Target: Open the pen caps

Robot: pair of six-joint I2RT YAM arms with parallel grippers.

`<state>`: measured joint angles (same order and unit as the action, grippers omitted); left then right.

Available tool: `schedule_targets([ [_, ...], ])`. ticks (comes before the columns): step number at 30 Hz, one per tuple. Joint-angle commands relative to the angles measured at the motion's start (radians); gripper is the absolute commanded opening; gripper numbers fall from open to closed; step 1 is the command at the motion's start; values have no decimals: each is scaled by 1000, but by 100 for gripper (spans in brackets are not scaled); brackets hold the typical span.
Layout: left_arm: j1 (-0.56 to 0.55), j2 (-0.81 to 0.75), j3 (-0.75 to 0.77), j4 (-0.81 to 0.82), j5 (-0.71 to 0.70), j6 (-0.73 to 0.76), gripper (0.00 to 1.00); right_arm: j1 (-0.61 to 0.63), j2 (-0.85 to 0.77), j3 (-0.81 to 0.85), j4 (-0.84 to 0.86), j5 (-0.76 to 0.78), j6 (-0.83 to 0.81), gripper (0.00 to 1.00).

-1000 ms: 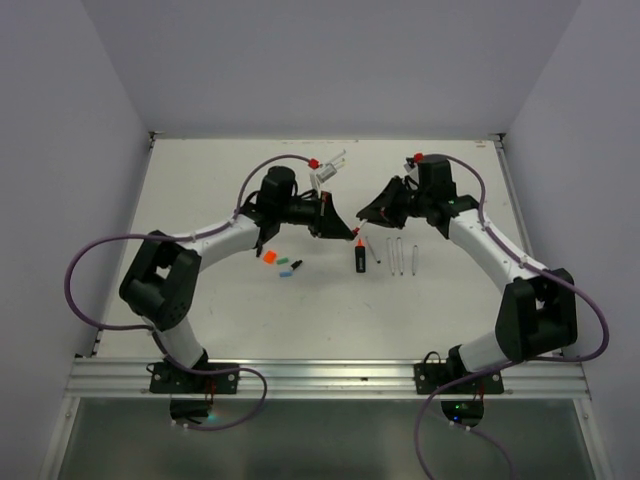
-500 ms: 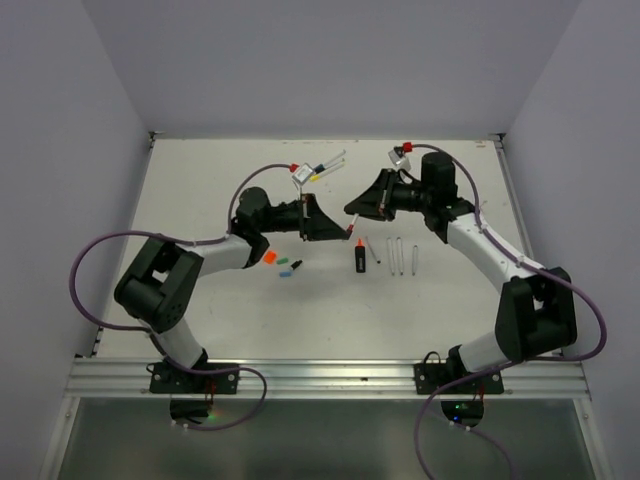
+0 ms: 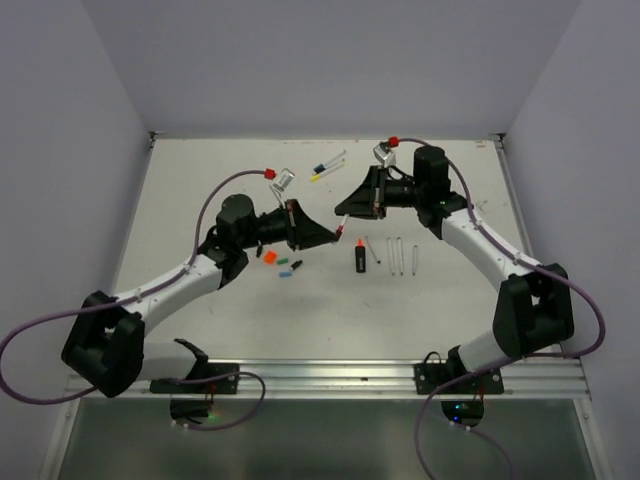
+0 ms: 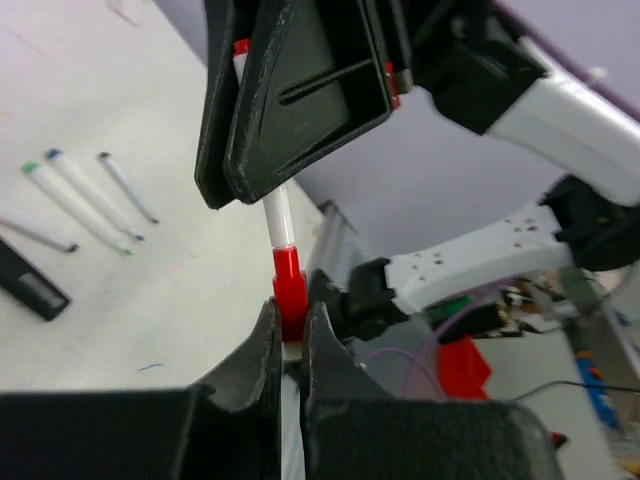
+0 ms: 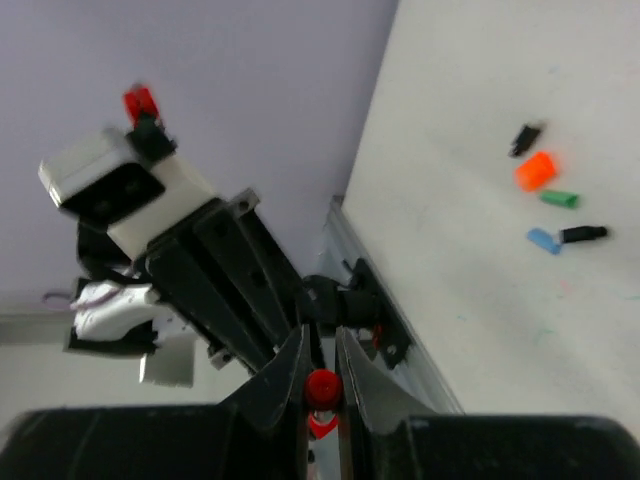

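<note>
While the left hand (image 4: 290, 335) pinches the red cap (image 4: 287, 280) and the right hand (image 5: 320, 390) clamps the white pen (image 4: 277, 212) above the surface (image 3: 300, 310), they face each other, probably so pulling apart frees it.

The whole worktop (image 3: 200, 190) is taken in from above and behind the arm bases by the top camera, which is tilted down from well back. The left wrist camera is mounted close behind the left hand (image 4: 290, 325) and aimed along it, up off the worktop, at the right hand (image 4: 262, 190). The right wrist camera is set likewise, aimed back at the left hand. The red-ended pen (image 4: 277, 215) between both hands is shared by all three views. The loose caps (image 5: 537, 170) are shared by the top and right wrist views.
</note>
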<state>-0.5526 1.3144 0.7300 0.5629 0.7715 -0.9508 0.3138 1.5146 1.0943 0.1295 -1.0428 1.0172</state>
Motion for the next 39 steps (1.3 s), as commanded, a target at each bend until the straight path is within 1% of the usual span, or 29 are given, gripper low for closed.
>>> schedule_targets([
  [1,-36,-89,32,-605,20,342,0,-73,-63,124,-450,361,-290,0],
  [2,-43,-101,20,-688,-18,356,0,-73,-86,119,-477,425,-304,0],
  [3,-47,-137,5,-708,-82,354,0,-73,-103,113,-522,472,-313,0],
  [6,-53,-234,-66,-732,-170,327,0,-73,-137,102,-602,582,-325,0],
  [8,-53,-270,-95,-768,-199,320,0,-73,-139,120,-665,625,-338,0],
  [9,-53,-299,-98,-794,-249,322,0,-73,-130,136,-735,648,-370,0],
  [11,-55,-320,-104,-869,-303,325,0,-71,-114,186,-838,673,-420,0],
  [12,-55,-329,-104,-905,-370,326,0,-71,-116,190,-911,682,-463,0],
  [14,-55,-337,-116,-963,-449,336,0,-65,-134,164,-965,690,-521,0],
  [15,-55,-337,-122,-978,-483,331,0,-59,-146,148,-1023,705,-540,0],
  [18,-55,-334,-164,-1017,-584,285,0,-38,-203,46,-1080,759,-580,0],
  [19,-55,-328,-185,-1023,-606,270,0,-33,-238,-20,-1079,777,-578,0],
  [22,-55,-293,-213,-1022,-649,212,0,2,-290,-140,-1036,764,-545,0],
  [25,-59,-258,-224,-1002,-676,208,0,59,-309,-216,-964,733,-493,0],
  [26,-64,-242,-222,-1011,-699,205,0,86,-317,-230,-946,715,-465,0],
  [28,-79,-228,-224,-996,-699,207,0,116,-317,-257,-904,722,-442,0],
  [32,-116,-189,-228,-976,-722,167,0,174,-263,-277,-864,744,-430,0],
  [39,-205,-113,-212,-960,-767,101,0,208,-153,-264,-814,784,-437,0],
])
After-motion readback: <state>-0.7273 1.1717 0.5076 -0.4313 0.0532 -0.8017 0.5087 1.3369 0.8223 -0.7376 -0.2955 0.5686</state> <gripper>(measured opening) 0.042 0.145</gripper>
